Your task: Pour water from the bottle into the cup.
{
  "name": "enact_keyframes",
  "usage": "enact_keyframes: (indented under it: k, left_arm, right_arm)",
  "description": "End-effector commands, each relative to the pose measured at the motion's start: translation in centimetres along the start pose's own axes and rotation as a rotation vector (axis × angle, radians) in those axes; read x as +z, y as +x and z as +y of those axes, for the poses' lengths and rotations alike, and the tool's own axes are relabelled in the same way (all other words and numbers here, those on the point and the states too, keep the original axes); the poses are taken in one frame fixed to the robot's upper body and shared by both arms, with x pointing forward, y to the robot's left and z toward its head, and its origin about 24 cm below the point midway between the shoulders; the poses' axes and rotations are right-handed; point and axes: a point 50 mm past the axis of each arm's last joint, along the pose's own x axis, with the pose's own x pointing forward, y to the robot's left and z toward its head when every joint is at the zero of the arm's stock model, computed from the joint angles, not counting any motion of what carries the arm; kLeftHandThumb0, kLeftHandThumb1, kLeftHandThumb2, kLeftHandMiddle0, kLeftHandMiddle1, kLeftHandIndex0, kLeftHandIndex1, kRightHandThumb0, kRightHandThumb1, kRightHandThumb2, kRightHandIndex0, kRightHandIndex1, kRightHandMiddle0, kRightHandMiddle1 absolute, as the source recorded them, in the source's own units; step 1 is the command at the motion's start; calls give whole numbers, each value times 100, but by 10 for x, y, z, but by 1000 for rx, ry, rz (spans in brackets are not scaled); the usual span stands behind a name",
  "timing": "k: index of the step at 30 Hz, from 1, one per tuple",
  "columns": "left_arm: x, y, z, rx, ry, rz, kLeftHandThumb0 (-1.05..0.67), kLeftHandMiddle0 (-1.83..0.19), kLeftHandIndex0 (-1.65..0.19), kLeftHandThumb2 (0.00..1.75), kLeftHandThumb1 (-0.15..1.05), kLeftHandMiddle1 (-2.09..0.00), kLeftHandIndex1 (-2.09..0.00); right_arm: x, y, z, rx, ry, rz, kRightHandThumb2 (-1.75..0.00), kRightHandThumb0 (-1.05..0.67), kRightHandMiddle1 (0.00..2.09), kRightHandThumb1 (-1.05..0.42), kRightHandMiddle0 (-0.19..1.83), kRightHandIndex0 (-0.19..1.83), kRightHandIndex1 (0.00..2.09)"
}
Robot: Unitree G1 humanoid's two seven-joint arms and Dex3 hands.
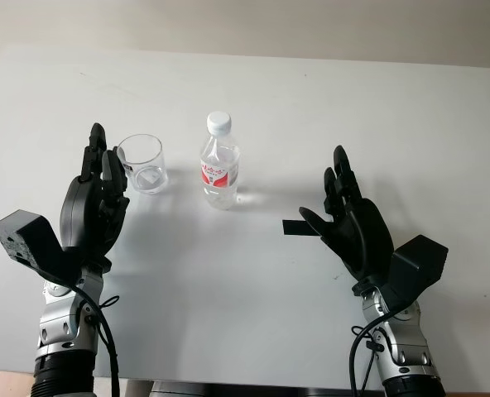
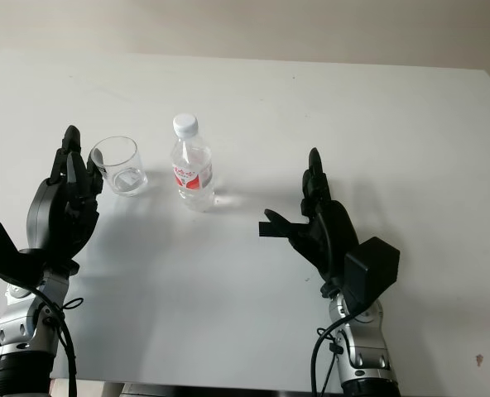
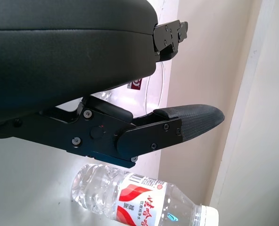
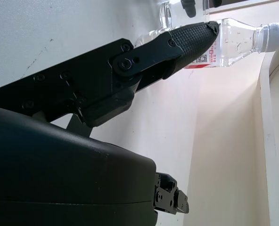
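A capped water bottle (image 1: 219, 165) is standing upright on the white bench (image 1: 270, 273), with a clear cup (image 1: 142, 164) sitting just beside it, apart from it. The left robot hand (image 1: 96, 198) is hovering open next to the cup on the side away from the bottle, fingertips level with the cup and holding nothing. The right robot hand (image 1: 344, 217) is hovering open well apart from the bottle on its other side, nearer the robot, also holding nothing.

White table (image 1: 328, 99) carries cup (image 1: 141, 164) and bottle (image 1: 219, 163).
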Motion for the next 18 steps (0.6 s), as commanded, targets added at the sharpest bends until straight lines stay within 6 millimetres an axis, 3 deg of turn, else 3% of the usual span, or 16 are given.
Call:
enact_keyframes:
  k: [1,12,18]
  left_arm:
    - [4,1,1,-4,13,-16,-73,19,19,62,105,0,0]
    - [2,4,-3,-7,3,-8,-73,19,19,62,105,0,0]
    - [3,6,-3,-9,10,-24,-73,19,19,65,105,0,0]
  right_arm:
    - [-3,-3,1,1,4,14,-5,-91,0,-95,-19,-19,0]
    - [-4,0,-3,25,-7,27,-5,-91,0,-95,-19,-19,0]
    - [18,36,11,160,-125,-36,-5,-98,0,-93,-19,-19,0]
